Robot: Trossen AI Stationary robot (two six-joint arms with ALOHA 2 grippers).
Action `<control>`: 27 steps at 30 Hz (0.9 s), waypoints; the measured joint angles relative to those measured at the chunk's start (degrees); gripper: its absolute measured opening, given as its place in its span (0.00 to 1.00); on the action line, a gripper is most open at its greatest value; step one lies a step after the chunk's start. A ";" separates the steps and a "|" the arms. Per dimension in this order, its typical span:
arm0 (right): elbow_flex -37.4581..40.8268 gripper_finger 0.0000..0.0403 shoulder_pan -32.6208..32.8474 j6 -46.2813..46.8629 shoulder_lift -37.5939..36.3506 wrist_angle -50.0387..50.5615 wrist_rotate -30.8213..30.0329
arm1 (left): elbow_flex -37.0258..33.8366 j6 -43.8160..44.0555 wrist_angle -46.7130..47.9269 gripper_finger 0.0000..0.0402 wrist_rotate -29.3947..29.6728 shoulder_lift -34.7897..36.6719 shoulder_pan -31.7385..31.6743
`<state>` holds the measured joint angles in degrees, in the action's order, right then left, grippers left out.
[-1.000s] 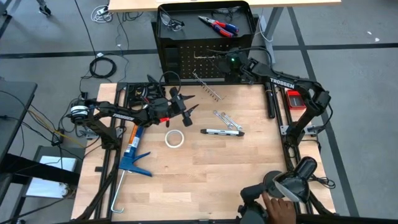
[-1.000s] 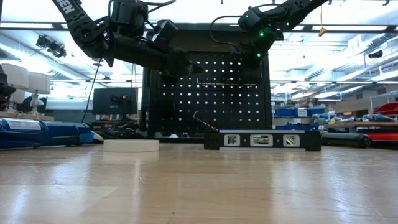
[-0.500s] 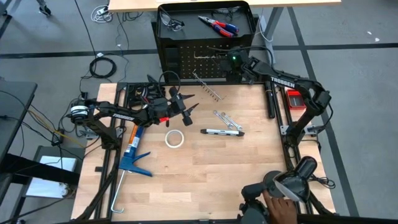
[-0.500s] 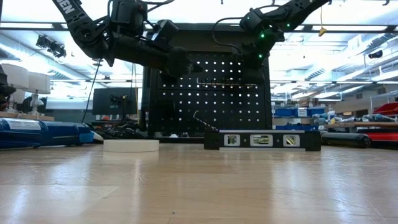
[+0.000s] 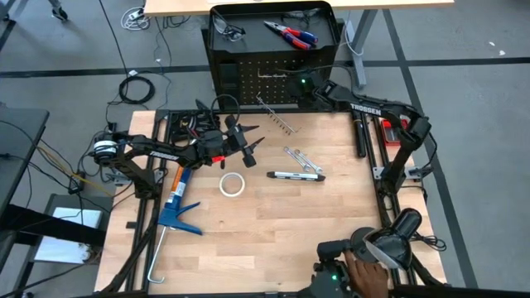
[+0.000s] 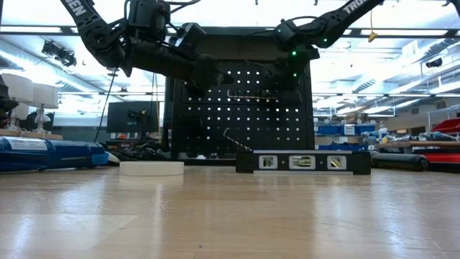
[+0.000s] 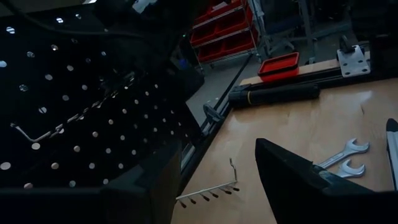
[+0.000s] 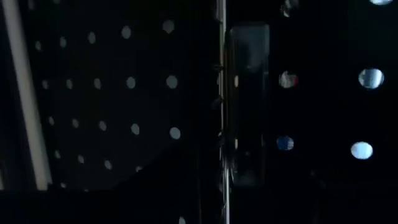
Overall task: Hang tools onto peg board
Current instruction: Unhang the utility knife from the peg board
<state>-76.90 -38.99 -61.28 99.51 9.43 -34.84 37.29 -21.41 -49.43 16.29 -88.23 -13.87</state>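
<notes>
right hand (image 5: 300,85) is up against the peg board (image 5: 248,83) face by a hook rack (image 5: 272,76) mounted there; can't tell if it's spread or pinching anything. left hand (image 5: 248,142) hangs spread and empty over the surface (image 5: 273,223), holding nothing. two wrenches (image 5: 302,159) and a level (image 5: 296,175) lie mid-surface, a loose hook rack (image 5: 277,116) just in front of the board, pliers (image 5: 291,33) on its top tray. looks like hook setup. next move calls for keeping the right hand at the board and working on the hook rack there.

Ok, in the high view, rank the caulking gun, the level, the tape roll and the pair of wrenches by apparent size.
Largest to smallest:
1. Blue caulking gun
2. Level
3. Pair of wrenches
4. White tape roll
Wrenches and roll look close, so that order is unsure.
</notes>
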 joint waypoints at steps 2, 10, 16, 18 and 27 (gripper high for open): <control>0.00 0.46 0.52 -0.23 0.57 -0.81 -1.36 | 0.00 0.00 0.28 0.53 0.01 0.00 0.00; 0.00 0.41 2.10 4.00 0.05 -0.72 -2.69 | 0.01 0.00 1.07 0.53 0.00 0.00 0.04; -0.02 0.39 2.99 4.66 -0.09 -1.51 -0.13 | 0.01 0.00 1.07 0.53 0.00 0.00 0.04; -0.04 0.37 3.03 4.76 -0.13 -1.54 -0.06 | 0.01 0.00 1.07 0.53 0.00 0.00 0.04; -0.13 0.21 3.72 6.92 -0.41 -0.99 -0.76 | 0.01 0.00 1.07 0.53 0.00 0.00 0.04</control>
<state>-77.03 -35.27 -54.35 99.10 8.44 -35.60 37.30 -21.41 -48.36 16.29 -88.23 -13.82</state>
